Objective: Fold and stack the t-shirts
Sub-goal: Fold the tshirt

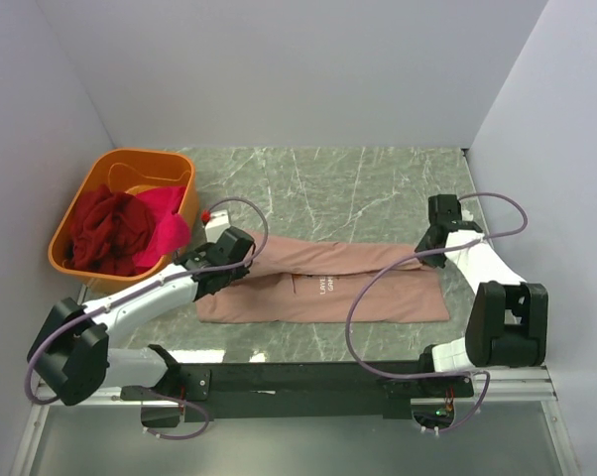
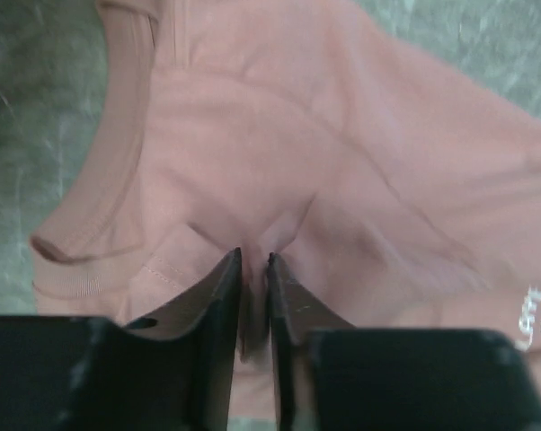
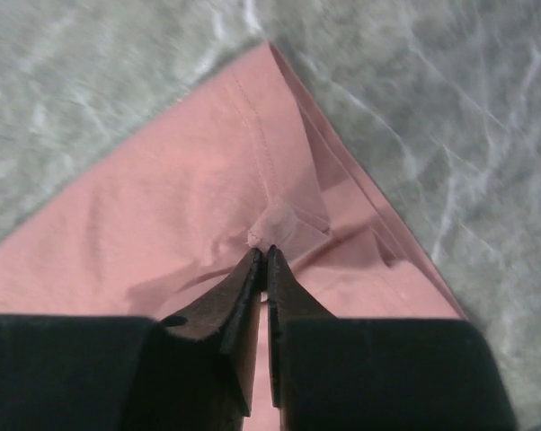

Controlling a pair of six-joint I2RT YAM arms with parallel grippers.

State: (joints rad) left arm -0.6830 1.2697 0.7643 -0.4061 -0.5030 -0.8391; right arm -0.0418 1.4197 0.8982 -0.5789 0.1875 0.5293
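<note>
Pinching a small ridge of cloth, the left gripper (image 2: 254, 262) is clamped on the pink t-shirt (image 2: 360, 171) near its collar. The right gripper (image 3: 267, 253) is clamped on its corner farthest from the orange tub (image 1: 130, 156). The shirt lies spread on the table (image 1: 358, 178) beside that tub, which holds the dark red t-shirt (image 1: 105, 236) and the magenta t-shirt (image 1: 167, 226).

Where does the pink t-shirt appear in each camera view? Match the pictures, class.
Top external: pink t-shirt lies across the centre.
Left wrist: fills most of the picture.
Right wrist: lower left, its corner pointing up.
Shared landmark: the grey-green marbled table around it.
</note>
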